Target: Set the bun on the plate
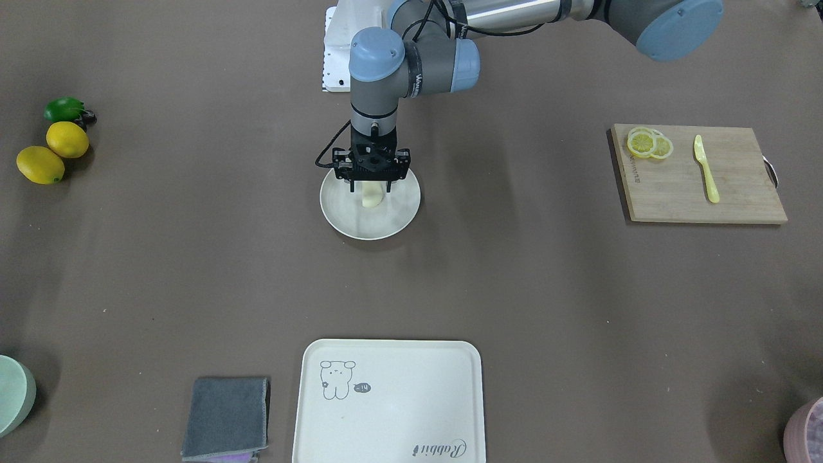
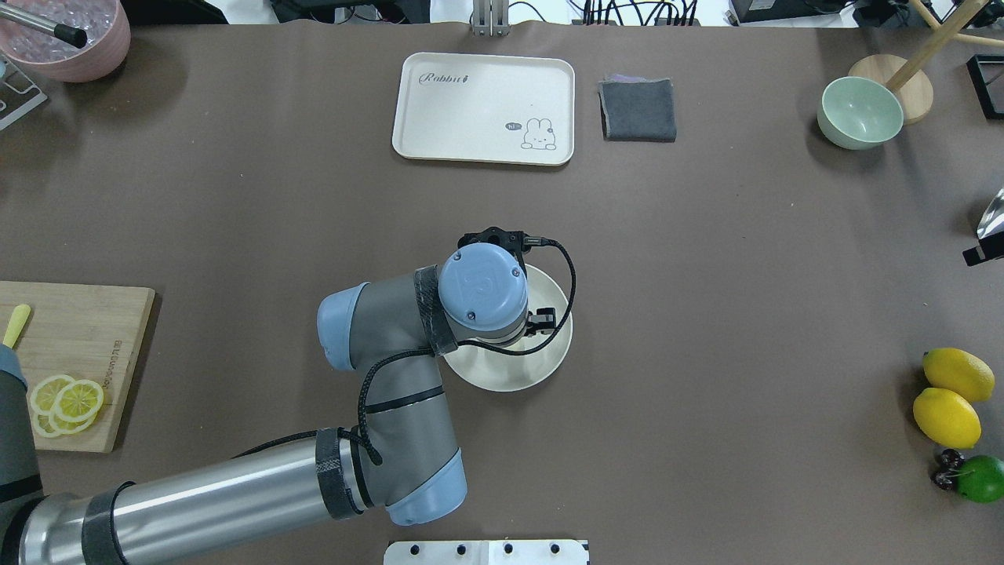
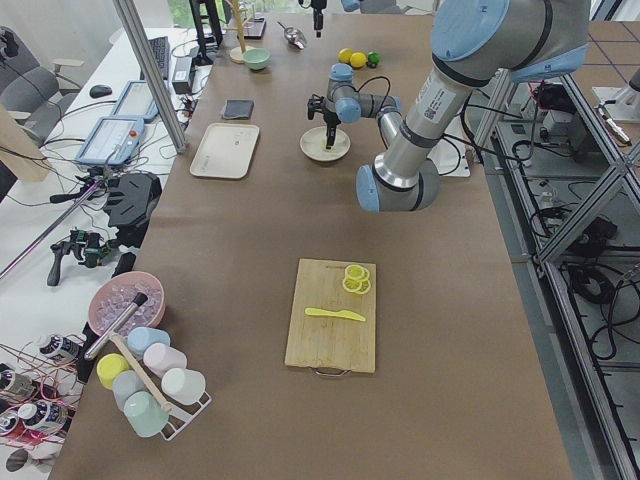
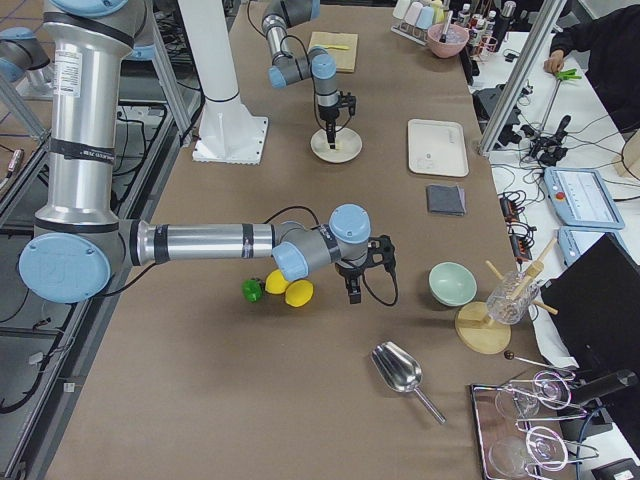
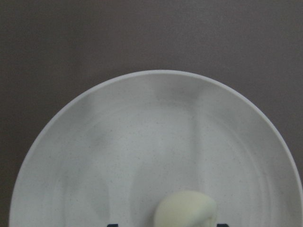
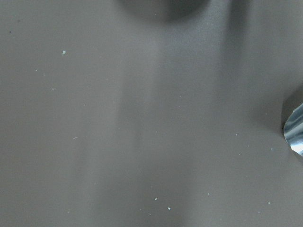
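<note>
Exterior front-facing: bun (image 1: 371, 196) lengthwise top-to-bottom

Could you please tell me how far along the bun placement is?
Done: the small pale cream bun is over the round off-white plate and seems to rest on it. In hand: the left tool straddles it, its jaws apparently wider than the bun, so likely released. Left: lifting the tool clear.

The plate (image 1: 392, 222) is matt and faintly speckled; the bun (image 1: 371, 196) looks smooth and dull. The brown surface (image 1: 514, 289) is matt like paper, the cutting board (image 1: 739, 186) bare grained wood, the grey cloth (image 1: 225, 418) fuzzy.
</note>
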Robot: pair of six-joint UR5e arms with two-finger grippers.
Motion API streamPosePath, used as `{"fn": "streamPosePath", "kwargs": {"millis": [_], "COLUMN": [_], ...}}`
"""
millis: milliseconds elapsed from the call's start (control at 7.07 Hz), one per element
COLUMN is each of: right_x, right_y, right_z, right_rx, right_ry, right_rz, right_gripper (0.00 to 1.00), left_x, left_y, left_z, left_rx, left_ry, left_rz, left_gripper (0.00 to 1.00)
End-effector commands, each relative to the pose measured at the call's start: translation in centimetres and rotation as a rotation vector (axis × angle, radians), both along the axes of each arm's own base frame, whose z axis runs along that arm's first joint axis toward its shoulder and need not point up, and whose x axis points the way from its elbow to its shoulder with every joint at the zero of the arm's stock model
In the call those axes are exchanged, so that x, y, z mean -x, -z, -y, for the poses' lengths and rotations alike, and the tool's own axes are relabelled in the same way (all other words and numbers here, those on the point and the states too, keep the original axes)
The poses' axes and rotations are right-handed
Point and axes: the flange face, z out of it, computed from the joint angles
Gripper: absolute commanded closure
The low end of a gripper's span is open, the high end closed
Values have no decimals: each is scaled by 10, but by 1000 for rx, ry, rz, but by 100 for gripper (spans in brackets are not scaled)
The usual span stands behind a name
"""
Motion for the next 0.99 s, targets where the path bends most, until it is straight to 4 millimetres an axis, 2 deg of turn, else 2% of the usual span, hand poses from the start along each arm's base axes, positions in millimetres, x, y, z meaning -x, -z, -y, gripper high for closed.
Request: {"fn": "streamPosePath", "kwargs": {"millis": [0, 142, 283, 425, 566, 708, 849], "right_x": [0, 1, -7, -16, -29, -54, -81], "right_y": [1, 1, 0, -1, -7, -14, -22], "right_z": [0, -1, -2, -2, -1, 0, 2], "right_rx": [-1, 6, 8, 16, -11, -14, -37], "right_ry": [0, 7, -9, -24, -18, -7, 22], "right_rz": [1, 15, 16, 13, 2, -31, -69], "right_gripper": [0, 0, 0, 0, 0, 0, 0], "left_x": [5, 18, 44, 80, 140, 196, 247], "left_y": [6, 19, 28, 28, 16, -13, -52], "left_z": [1, 5, 17, 18, 23, 38, 56], "left_rx": [-12, -19, -21, -19, -92, -120, -142], "left_ry": [17, 27, 47, 53, -3, -54, -101], "left_rz": [-6, -36, -36, 16, 71, 115, 145], "left_gripper": [24, 24, 24, 24, 24, 24, 24]}}
